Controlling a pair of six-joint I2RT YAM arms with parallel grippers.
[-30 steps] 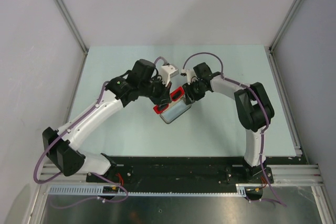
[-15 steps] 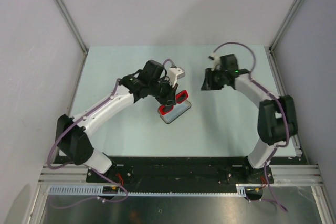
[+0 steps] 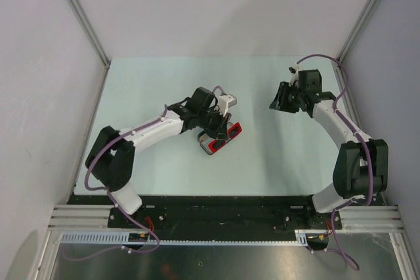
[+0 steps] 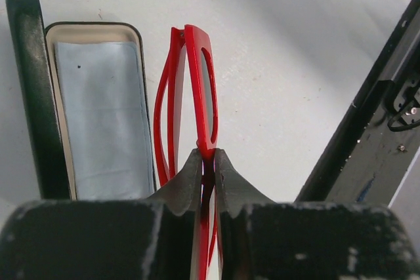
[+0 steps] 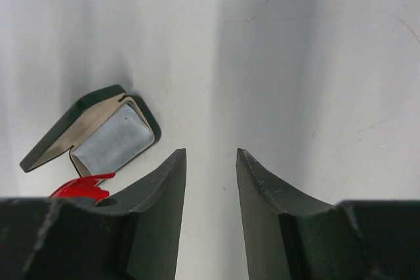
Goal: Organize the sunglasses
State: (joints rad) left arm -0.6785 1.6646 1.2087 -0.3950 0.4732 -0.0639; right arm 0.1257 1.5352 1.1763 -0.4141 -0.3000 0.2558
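Right gripper (image 5: 211, 157) is retreating, fingers spread, empty | left gripper (image 4: 207, 160) is pinching folded sunglasses (image 4: 199, 86) edge-on, aligning them for the open case (image 4: 26, 96).

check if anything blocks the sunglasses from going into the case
Nothing visible does. The left gripper holds the sunglasses right beside the open case; only the blue cloth lies inside.

We find the top view bright and evenly lit, with faint soft shadows on the table (image 3: 157, 83) beside the case (image 3: 205, 141). In the right wrist view, broad grey shadow bands lie above the case (image 5: 108, 137). Below it, the fingers (image 5: 157, 227) are dark and slightly blurred.
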